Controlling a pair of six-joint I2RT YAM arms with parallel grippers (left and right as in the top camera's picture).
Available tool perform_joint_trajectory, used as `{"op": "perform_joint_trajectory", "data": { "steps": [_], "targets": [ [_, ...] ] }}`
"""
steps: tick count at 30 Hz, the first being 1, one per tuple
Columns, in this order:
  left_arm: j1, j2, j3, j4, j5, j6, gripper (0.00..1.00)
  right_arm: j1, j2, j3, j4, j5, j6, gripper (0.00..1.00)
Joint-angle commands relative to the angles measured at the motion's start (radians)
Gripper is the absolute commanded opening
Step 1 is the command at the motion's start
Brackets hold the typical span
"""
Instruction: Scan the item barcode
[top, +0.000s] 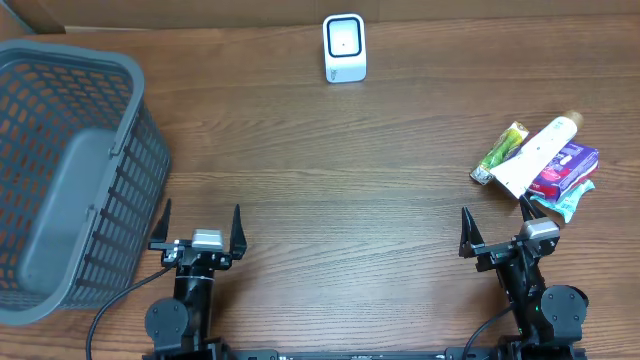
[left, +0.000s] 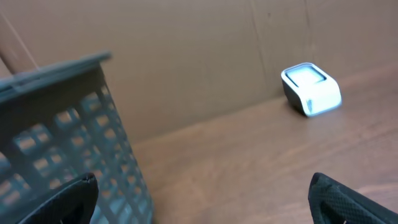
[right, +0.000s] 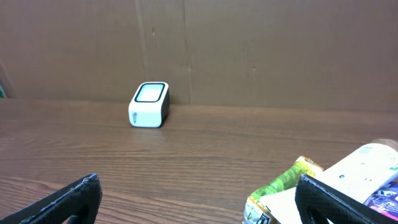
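Left gripper (top: 200, 225) and right gripper (top: 496, 225) spread wide, empty
Scanner (top: 344, 47) stands at the back; tube (top: 538, 155) lies at right (among packets (top: 566, 170)), just beyond the right gripper; basket (top: 130, 200) at left

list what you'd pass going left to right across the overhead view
basket → left end effector → scanner → pile of items. The right end effector is left out because it overlaps the pile's span.
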Motion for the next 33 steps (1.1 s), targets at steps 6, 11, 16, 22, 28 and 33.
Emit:
{"op": "perform_joint_trajectory", "data": {
  "steps": [6,11,16,22,28,33],
  "targets": [
    [0.007,-0.015,-0.008,-0.119,0.008,-0.058,0.99,0.006,-0.012,-0.011,0.006,-0.005,-0.001,1.00],
    [0.007,-0.014,-0.008,-0.119,0.008,-0.057,1.00,0.006,-0.012,-0.011,0.006,-0.005,-0.001,1.00],
    [0.007,-0.014,-0.008,-0.119,0.008,-0.057,1.00,0.006,-0.012,-0.011,0.006,-0.005,-0.001,1.00],
    [0.007,-0.014,-0.008,-0.119,0.008,-0.057,1.00,0.006,-0.012,-0.011,0.006,-0.005,-0.001,1.00],
    [0.007,-0.014,-0.008,-0.119,0.008,-0.057,1.00,0.006,-0.012,-0.011,0.006,-0.005,-0.001,1.00],
    [0.007,-0.014,-0.008,-0.119,0.008,-0.057,1.00,0.006,-0.012,-0.011,0.006,-0.005,-0.001,1.00]
  ]
}}
